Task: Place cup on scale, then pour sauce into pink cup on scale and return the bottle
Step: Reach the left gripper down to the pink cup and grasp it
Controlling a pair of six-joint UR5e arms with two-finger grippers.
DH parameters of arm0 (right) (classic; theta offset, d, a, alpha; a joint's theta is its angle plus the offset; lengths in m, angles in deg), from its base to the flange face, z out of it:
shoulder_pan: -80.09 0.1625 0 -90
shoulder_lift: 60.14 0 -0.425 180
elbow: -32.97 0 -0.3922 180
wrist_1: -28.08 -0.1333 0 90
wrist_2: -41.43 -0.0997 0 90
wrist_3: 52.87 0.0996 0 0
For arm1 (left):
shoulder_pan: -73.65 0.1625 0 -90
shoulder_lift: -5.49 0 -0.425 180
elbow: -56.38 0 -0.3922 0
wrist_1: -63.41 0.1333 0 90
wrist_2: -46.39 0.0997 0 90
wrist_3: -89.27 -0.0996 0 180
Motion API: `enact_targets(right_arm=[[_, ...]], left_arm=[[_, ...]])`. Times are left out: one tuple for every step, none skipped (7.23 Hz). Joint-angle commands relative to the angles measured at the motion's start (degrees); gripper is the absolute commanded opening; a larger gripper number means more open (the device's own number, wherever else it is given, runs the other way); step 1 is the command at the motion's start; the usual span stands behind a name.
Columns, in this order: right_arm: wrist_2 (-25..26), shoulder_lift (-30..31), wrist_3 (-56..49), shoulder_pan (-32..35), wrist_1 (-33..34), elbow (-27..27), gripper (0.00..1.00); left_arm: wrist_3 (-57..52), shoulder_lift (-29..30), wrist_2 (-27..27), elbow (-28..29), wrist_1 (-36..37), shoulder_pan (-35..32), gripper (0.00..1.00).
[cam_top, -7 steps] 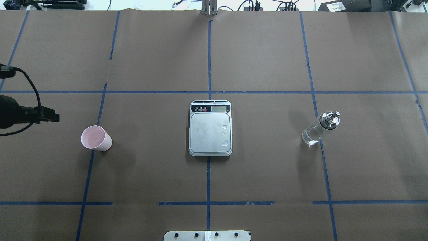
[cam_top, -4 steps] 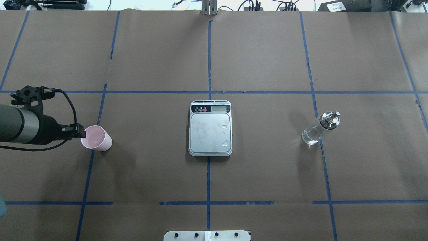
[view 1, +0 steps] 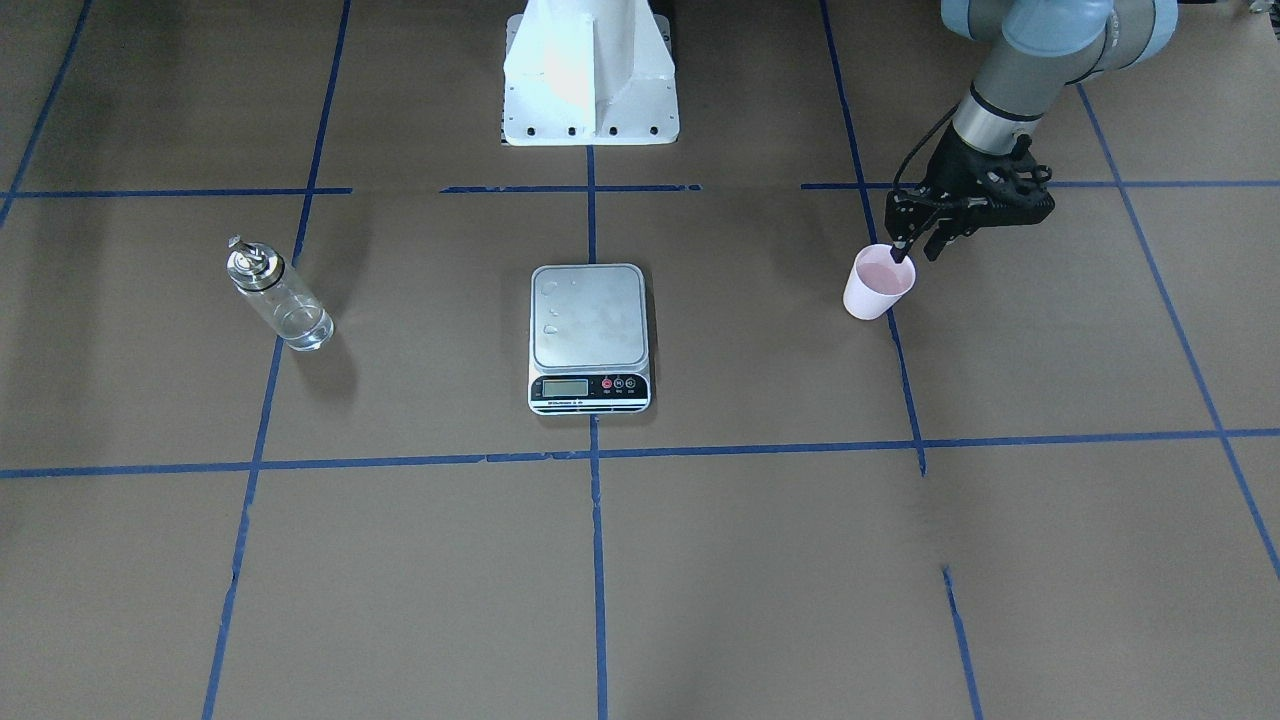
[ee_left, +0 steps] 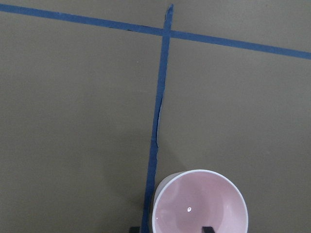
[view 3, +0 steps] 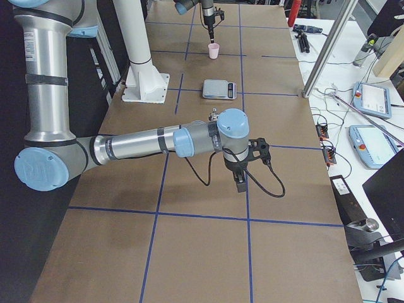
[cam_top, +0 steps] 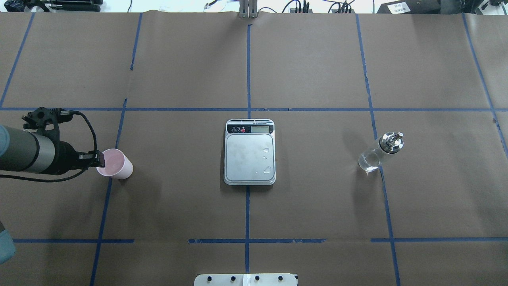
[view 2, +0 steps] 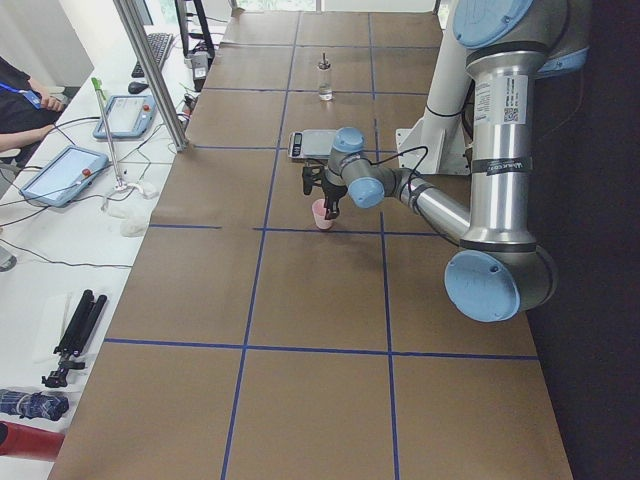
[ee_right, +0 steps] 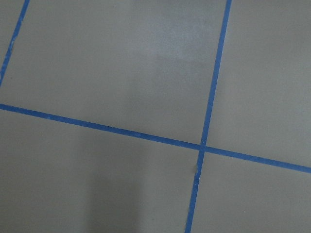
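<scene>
Left gripper (cam_top: 100, 160), jaws apart, is straddling the rim of the small pale pink tapered disposable cup (cam_top: 117, 167) standing middle-left in overhead view; likely light and crushable, calling for gentle wall pinching

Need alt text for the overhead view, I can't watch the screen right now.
The left gripper reaches in from the left edge to the rim of the cup, which stands on the table left of the scale. The scale sits at centre with nothing on it but a few droplets, and the bottle stands upright to its right.
</scene>
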Motion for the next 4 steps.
enact_targets(right_arm=[[0.0,0.0,0.0,0.0,0.0,0.0,1.00],[0.0,0.0,0.0,0.0,0.0,0.0,1.00],[0.0,0.0,0.0,0.0,0.0,0.0,1.00],[0.0,0.0,0.0,0.0,0.0,0.2,1.00]], left_arm=[[-0.1,0.9,0.2,2.0,0.0,0.5,0.51],[-0.1,1.0,0.2,2.0,0.0,0.9,0.37],[-0.1,1.1,0.2,1.9,0.0,1.5,0.01],[0.0,1.1,0.2,1.2,0.0,1.6,0.00]])
